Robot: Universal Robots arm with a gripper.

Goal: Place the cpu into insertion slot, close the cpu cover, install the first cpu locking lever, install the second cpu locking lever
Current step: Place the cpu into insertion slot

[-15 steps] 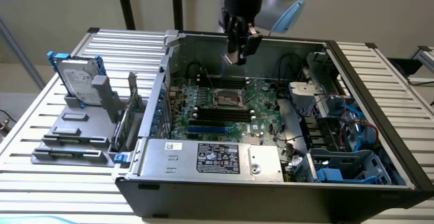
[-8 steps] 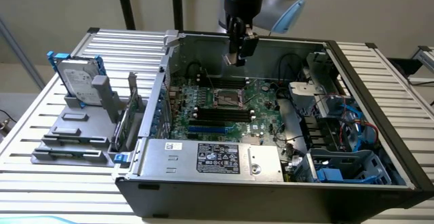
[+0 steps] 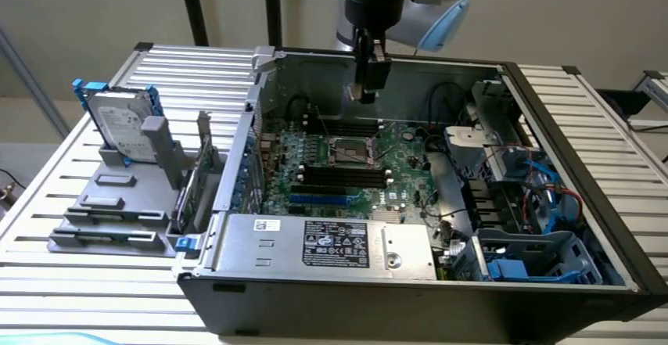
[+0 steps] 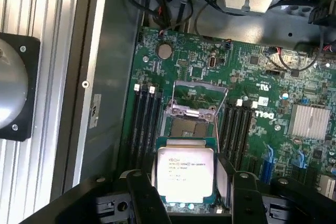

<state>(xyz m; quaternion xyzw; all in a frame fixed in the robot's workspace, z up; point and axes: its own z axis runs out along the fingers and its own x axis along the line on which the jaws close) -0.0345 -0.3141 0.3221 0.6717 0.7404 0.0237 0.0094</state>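
Note:
My gripper (image 3: 364,88) hangs inside the open computer case, above the green motherboard (image 3: 402,149). In the wrist view its two black fingers (image 4: 143,195) stand on either side of the cpu (image 4: 186,174), a silvery square chip with a green edge, and they grip it by its sides. The chip hovers level, apart from the board. Just beyond it lies the insertion slot (image 4: 188,125), a dark square socket, also seen in the exterior view (image 3: 353,152). The cpu cover (image 4: 202,92), a thin metal frame, stands swung up at the slot's far side.
Long black memory slots (image 4: 144,124) flank the socket on both sides. A labelled silver box (image 3: 334,242) fills the case's near side. A finned heat sink (image 4: 311,120), cables and a blue drive cage (image 3: 543,255) sit to the exterior view's right. A hard drive (image 3: 120,118) stands outside the case.

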